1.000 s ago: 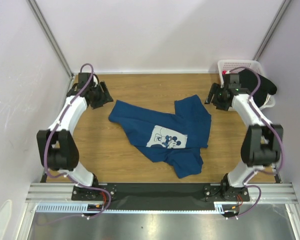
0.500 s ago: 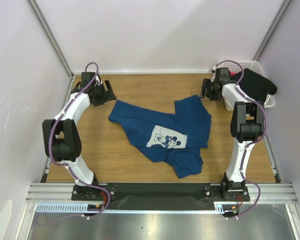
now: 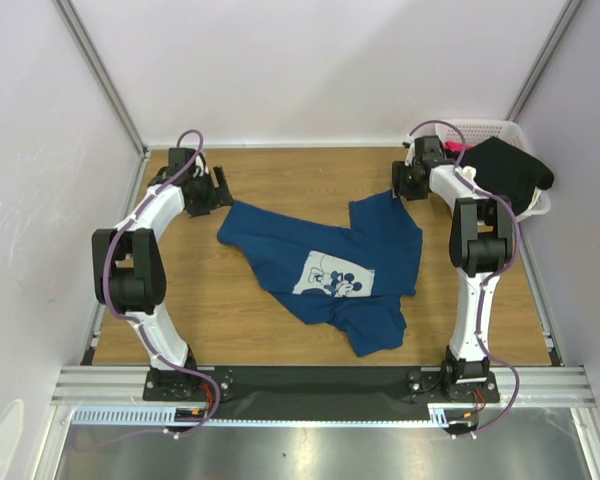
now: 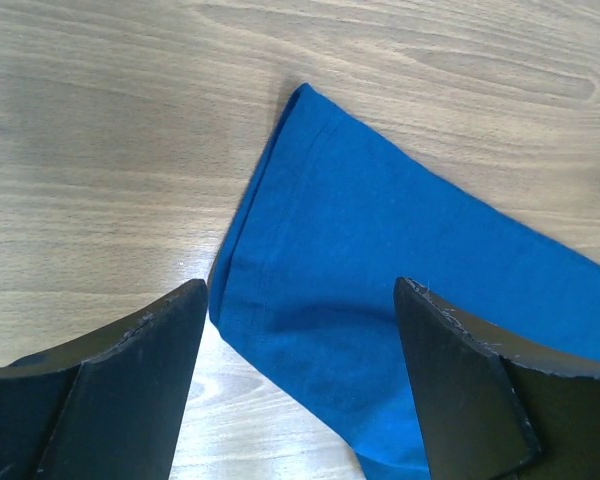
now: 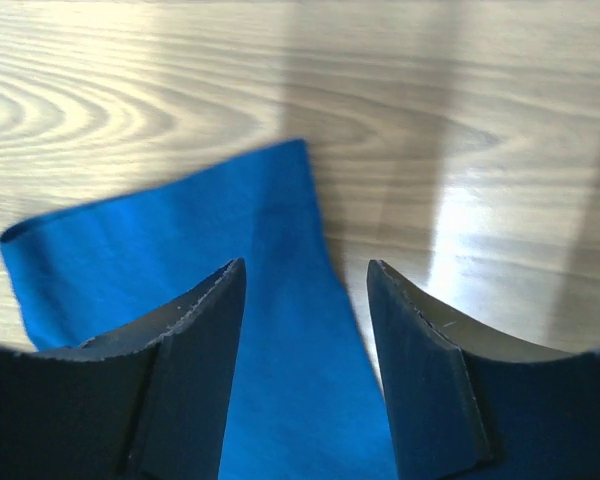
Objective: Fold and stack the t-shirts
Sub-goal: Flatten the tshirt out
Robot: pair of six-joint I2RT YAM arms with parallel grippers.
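We have the dark blue t-shirt point(image 3: 330, 265) lying rumpled mid-desk, mouse print up, its right part doubled over itself. The left gripper point(image 3: 212, 190) hangs near the far-left corner with jaws apart over the shirt's far-left tip, nothing pinched. The right gripper point(image 3: 404, 182) is by the far edge toward the far-right corner, jaws also apart over another blue corner, nothing held. Risks as we judge them: a pinch this close to the hem may catch one layer or slip off. The doubled-over part may lift twisted. The right arm is close to the basket point(image 3: 490, 127) in the far-right corner and could snag the black t-shirt point(image 3: 515, 170) draped on it. The desk point(image 3: 280, 170) is smooth wood grain with glare patches, so the cloth may slide. Pale walls stand on three sides, with metal posts at the far corners and a metal rail along the near edge.
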